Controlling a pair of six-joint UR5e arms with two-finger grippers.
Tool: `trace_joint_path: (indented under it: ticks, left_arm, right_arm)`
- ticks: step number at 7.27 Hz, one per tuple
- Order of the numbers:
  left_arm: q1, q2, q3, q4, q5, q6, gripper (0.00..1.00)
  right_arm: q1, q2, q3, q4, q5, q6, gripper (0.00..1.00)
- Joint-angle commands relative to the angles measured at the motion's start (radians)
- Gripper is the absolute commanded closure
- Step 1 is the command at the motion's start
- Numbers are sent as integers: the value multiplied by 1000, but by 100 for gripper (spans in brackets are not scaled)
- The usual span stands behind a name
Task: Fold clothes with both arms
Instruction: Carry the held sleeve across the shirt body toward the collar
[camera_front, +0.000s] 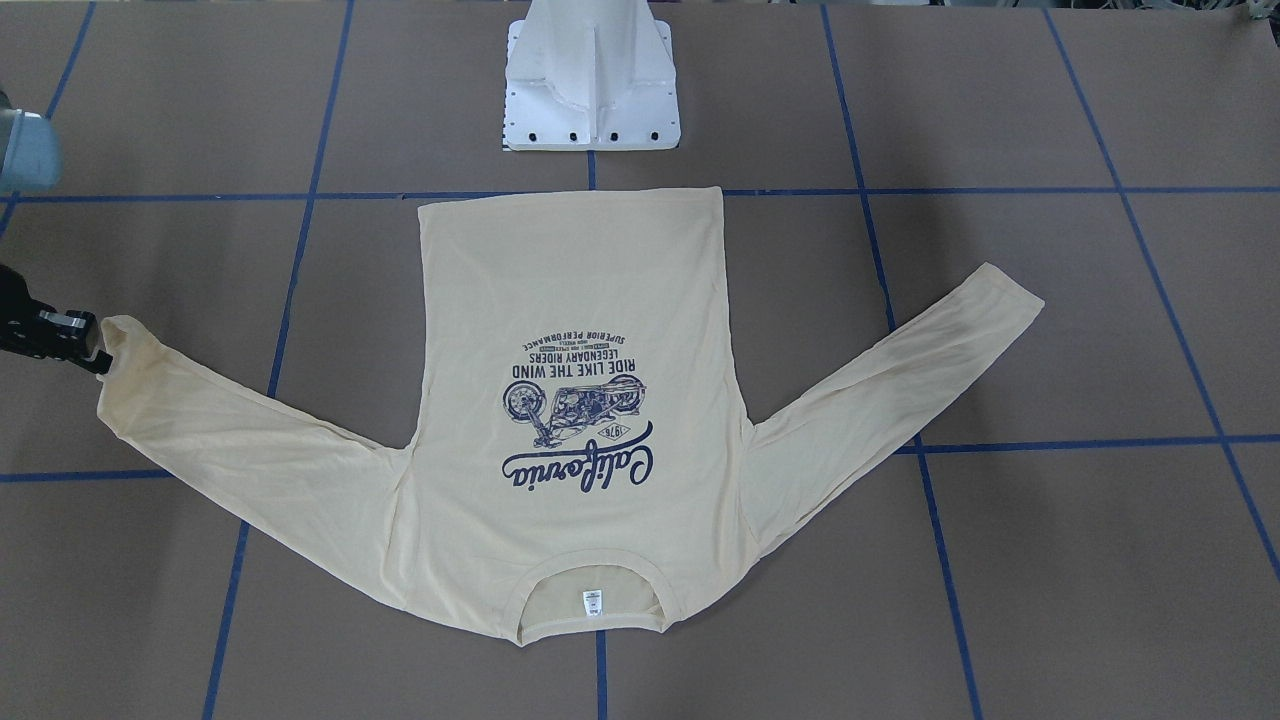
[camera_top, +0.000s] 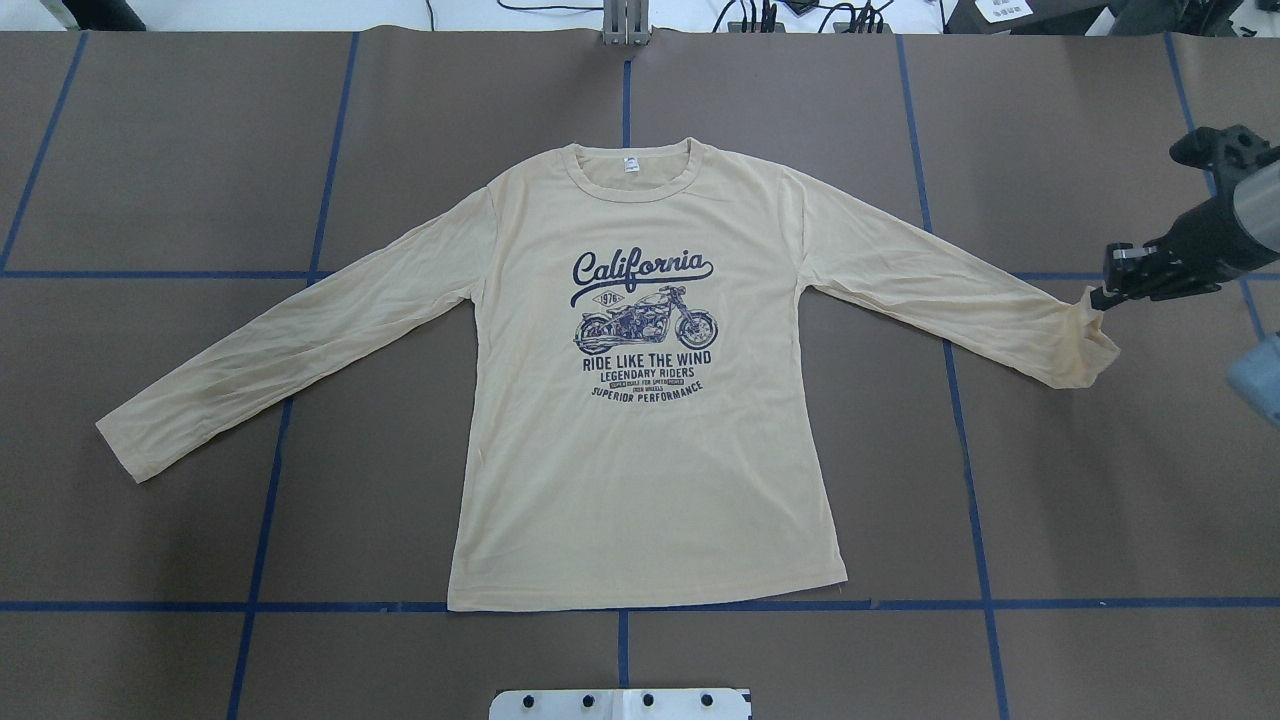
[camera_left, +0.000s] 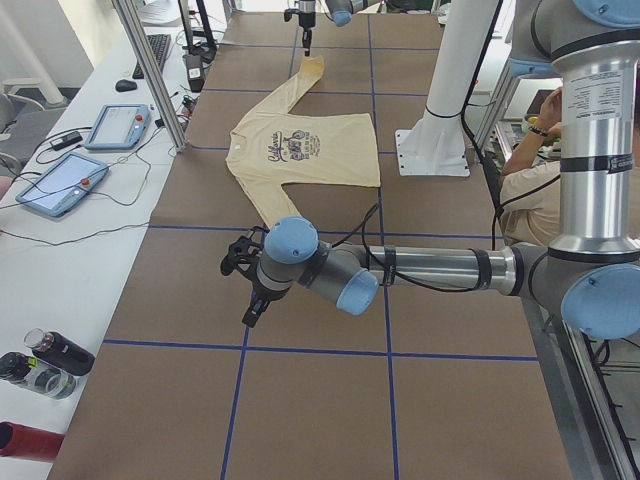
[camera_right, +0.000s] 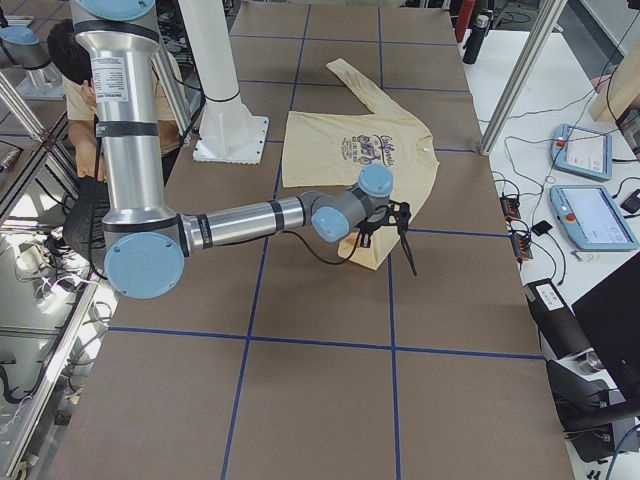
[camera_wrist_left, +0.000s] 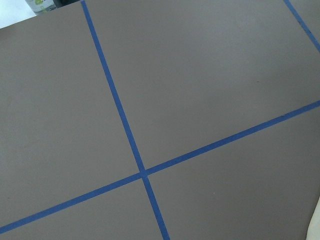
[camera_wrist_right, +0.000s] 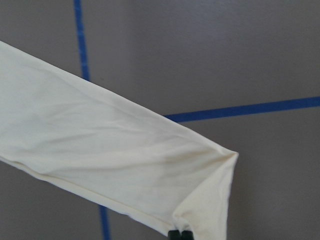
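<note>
Shirt (camera_top: 640, 450) lies flat and print-up on the taped table (camera_top: 200, 150), hem toward my pedestal (camera_front: 590, 90), collar away, both sleeves spread. My right gripper (camera_top: 1103, 296) has its jaws pressed together on the cuff (camera_top: 1088, 340) of the sleeve on my right side, and that cuff tip sits raised and puckered. My left gripper (camera_left: 250, 305) hangs over bare table, well apart from the other sleeve (camera_top: 280, 360); its jaws are spread.

Risks now: this jersey looks thin, and I seem to hold only the cuff's edge, so a quick pull could slip it free. Dragging rather than lifting could tug the body askew and wrinkle it. Folding one-handed would likely leave the halves uneven.

Count: one shirt, two sleeves, one cuff held, two grippers, one pedestal.
</note>
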Motion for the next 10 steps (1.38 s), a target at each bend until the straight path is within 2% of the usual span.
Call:
trace_joint_path:
  ticks: [1, 3, 4, 5, 6, 7, 8, 10]
  left_arm:
    - [1, -4, 0, -17, -2, 1, 0]
    - [1, -3, 5, -17, 0, -1, 0]
    - [1, -6, 19, -17, 0, 1, 0]
    - [1, -6, 26, -34, -2, 1, 0]
    - [1, -6, 29, -37, -2, -1, 0]
    - [1, -7, 40, -39, -2, -1, 0]
    - [1, -7, 40, -39, -2, -1, 0]
    - [1, -7, 43, -39, -2, -1, 0]
  right_arm:
    - [-140, 216, 16, -29, -67, 329, 100]
    - [-257, 377, -16, -31, -199, 479, 100]
    - [-297, 477, -33, -76, -283, 519, 100]
    - [-314, 602, -68, -183, -310, 519, 100]
    - [-323, 699, -128, -201, -315, 521, 100]
    - [-357, 743, -159, -201, -353, 521, 100]
    - [-404, 765, -162, -198, -450, 516, 100]
    - [-456, 858, -208, -205, -480, 521, 100]
